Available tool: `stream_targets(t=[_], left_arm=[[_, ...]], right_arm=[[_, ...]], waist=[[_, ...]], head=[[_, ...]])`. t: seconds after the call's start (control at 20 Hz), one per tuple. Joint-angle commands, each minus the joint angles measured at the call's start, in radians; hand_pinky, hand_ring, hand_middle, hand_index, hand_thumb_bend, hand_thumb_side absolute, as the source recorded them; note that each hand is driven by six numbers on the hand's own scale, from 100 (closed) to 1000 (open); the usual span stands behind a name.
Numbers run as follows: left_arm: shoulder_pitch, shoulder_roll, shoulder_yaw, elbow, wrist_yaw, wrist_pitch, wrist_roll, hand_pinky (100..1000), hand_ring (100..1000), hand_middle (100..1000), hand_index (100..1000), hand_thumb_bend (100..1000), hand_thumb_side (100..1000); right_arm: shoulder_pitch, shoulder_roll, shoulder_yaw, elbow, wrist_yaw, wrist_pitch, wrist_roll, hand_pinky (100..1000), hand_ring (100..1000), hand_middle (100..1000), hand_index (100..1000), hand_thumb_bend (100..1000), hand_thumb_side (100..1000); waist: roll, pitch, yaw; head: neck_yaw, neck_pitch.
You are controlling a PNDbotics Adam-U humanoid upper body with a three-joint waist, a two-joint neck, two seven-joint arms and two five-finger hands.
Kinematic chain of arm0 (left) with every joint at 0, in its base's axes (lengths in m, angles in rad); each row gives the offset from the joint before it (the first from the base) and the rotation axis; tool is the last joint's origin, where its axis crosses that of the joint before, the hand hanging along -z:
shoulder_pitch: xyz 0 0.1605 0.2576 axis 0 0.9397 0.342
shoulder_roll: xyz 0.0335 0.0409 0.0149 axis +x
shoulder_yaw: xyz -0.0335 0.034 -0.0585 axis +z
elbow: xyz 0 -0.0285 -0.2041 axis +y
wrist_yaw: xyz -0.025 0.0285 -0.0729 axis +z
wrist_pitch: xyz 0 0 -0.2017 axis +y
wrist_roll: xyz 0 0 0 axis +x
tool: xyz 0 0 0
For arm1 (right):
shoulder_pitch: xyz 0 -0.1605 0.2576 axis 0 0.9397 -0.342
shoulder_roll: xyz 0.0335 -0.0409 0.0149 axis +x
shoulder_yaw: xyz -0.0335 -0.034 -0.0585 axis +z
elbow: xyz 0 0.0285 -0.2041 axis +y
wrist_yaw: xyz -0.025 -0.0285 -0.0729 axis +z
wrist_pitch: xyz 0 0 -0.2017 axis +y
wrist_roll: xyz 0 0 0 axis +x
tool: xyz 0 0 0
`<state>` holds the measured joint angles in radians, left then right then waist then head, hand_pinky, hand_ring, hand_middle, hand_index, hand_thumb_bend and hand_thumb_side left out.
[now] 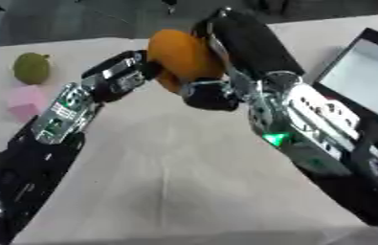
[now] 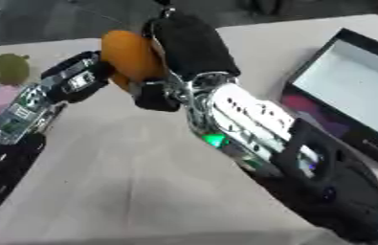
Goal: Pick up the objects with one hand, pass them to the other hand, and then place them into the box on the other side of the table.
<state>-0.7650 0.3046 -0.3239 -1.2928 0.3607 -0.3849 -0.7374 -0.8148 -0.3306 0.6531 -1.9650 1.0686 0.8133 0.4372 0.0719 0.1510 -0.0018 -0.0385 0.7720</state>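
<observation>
Orange object (image 1: pixel 183 60): held above the tabletop, caught between the two robot hands; elongated, smooth, one end up and away from the camera.
Right robot hand (image 1: pixel 246 45): wrapped round the right flank and far side of the orange object, black fingers curled against it; thumb (image 1: pixel 208 95) tucked under the lower end.
Left robot hand (image 1: pixel 125 74): met the orange object from its left, fingertips right at the lower left side; whether closed round it or merely touching, impossible to tell.
Green fruit (image 1: pixel 31 67): sat on the tabletop well to the left of the left robot hand, round, with a small stem on top.
Pink block (image 1: pixel 26 101): just this side of the green fruit, touching or nearly so, beside the left forearm.
Box (image 2: pixel 355 93): lay on the tabletop to the right of the right robot hand, apart from it; dark rim, pale inside, set askew.
Right forearm (image 2: pixel 250 124): crossed the middle of the view, silver and black, with a green light (image 2: pixel 215 140) on its underside.
Tabletop (image 1: pixel 175 182): pale beige, plain, bare beneath both arms.
Room: dark grey floor beyond the far edge of the tabletop, details blurred.
</observation>
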Motion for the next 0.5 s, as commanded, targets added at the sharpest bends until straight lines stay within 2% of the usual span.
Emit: stream_targets(t=[0.05, 0.35, 0.5], left_arm=[[-0.010, 0.041, 0.057, -0.026, 0.033, -0.119, -0.170, 693, 635, 652, 760, 100, 873], [0.001, 0.041, 0.101, -0.004, 0.034, -0.070, -0.170, 697, 657, 678, 762, 153, 917], [0.010, 0.057, 0.127, 0.006, 0.037, -0.060, -0.170, 697, 658, 680, 763, 151, 923]], right_arm=[[-0.013, -0.025, -0.025, -0.014, 0.011, 0.081, 0.073, 471, 248, 129, 282, 100, 288], [-0.010, -0.029, -0.031, -0.013, 0.021, 0.079, 0.072, 468, 248, 128, 281, 100, 286], [-0.008, -0.040, -0.041, -0.012, 0.031, 0.077, 0.072, 470, 250, 131, 281, 100, 282]], waist=[[-0.004, -0.014, 0.002], [-0.006, -0.014, 0.002], [-0.006, -0.014, 0.001]], head=[[-0.005, -0.002], [-0.007, -0.002], [-0.011, -0.002]])
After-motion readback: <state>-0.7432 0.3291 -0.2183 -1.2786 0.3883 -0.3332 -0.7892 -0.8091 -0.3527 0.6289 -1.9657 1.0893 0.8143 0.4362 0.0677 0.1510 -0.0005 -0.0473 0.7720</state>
